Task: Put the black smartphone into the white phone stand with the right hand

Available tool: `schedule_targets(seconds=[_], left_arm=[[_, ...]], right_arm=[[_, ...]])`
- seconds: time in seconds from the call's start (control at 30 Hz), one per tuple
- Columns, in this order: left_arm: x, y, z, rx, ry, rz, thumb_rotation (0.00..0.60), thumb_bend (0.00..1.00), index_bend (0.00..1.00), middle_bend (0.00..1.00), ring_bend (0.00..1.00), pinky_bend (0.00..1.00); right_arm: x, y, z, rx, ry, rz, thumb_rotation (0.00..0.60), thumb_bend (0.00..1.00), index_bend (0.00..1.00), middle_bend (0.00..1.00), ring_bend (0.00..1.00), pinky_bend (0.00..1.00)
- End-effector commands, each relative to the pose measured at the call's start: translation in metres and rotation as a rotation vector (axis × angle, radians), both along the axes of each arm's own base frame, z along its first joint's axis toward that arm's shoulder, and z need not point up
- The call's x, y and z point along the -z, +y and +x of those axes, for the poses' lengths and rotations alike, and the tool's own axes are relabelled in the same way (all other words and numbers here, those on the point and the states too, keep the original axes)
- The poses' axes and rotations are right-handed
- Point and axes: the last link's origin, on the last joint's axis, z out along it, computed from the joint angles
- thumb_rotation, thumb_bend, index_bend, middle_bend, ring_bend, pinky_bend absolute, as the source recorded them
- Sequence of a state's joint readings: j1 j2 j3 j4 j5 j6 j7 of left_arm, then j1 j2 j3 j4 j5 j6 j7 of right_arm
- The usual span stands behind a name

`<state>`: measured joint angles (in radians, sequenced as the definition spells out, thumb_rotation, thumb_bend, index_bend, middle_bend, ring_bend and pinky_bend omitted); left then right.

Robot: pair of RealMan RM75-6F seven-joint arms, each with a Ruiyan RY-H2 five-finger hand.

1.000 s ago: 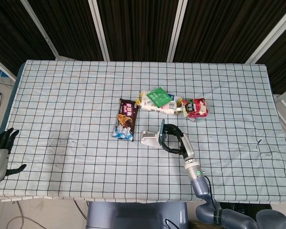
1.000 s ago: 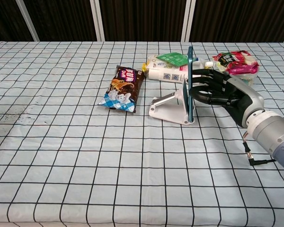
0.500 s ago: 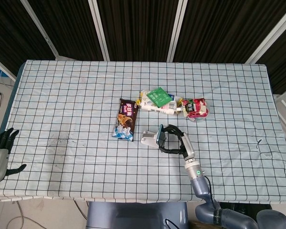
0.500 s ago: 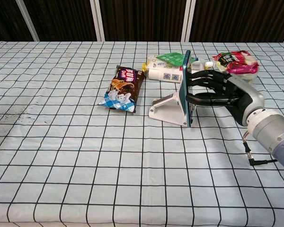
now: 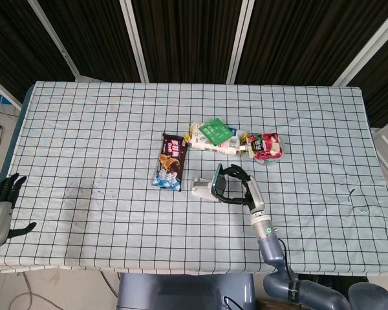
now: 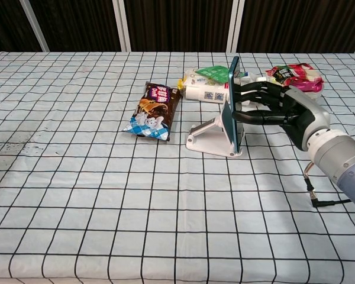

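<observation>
1 hand (image 6: 271,106) (right) holds smartphone (image 6: 231,106) against stand (image 6: 210,135).

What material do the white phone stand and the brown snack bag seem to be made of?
The white phone stand looks like rigid moulded plastic, or maybe painted metal: smooth, matte and even in colour, with crisp edges. The brown snack bag seems to be thin glossy plastic film: it carries printed pictures, it is wrinkled, and it catches the light.
</observation>
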<state>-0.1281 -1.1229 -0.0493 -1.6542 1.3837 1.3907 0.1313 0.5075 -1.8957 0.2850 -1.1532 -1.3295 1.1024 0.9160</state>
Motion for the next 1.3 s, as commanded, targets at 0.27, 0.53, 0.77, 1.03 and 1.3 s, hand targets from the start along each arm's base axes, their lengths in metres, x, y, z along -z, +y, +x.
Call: schedule_targets(seconds=[0.27,0.53,0.77,1.03,1.3], left_arm=[[-0.0001,-0.0002,0.0001,0.0,-0.001,-0.001,0.6,0.0,0.0,0.0,0.0,0.0],[-0.0002,-0.0002,0.0001,0.0,-0.002,-0.001,0.6,0.0,0.0,0.0,0.0,0.0],[-0.0005,-0.0003,0.0,0.0,-0.006,0.0,0.6,0.0,0.0,0.0,0.0,0.0],[-0.0005,-0.0004,0.0,0.0,-0.005,0.0,0.6,0.0,0.0,0.0,0.0,0.0],[-0.0006,-0.0002,0.0001,0.0,-0.006,0.001,0.6,0.0,0.0,0.0,0.0,0.0]], right_arm=[[0.0029,0.0017,-0.0018,0.011,0.0,0.011,0.6,0.15,0.48,0.39,0.12,0.21],[0.0023,0.0008,-0.0022,0.012,0.002,0.005,0.6,0.12,0.41,0.34,0.07,0.2],[0.0035,0.0032,-0.0017,-0.002,0.016,0.02,0.6,0.09,0.26,0.21,0.0,0.18],[0.0029,0.0025,-0.0022,0.007,0.02,0.018,0.6,0.06,0.07,0.04,0.0,0.16],[0.0002,0.0047,-0.0035,0.0,0.039,0.015,0.6,0.05,0.0,0.0,0.0,0.16]])
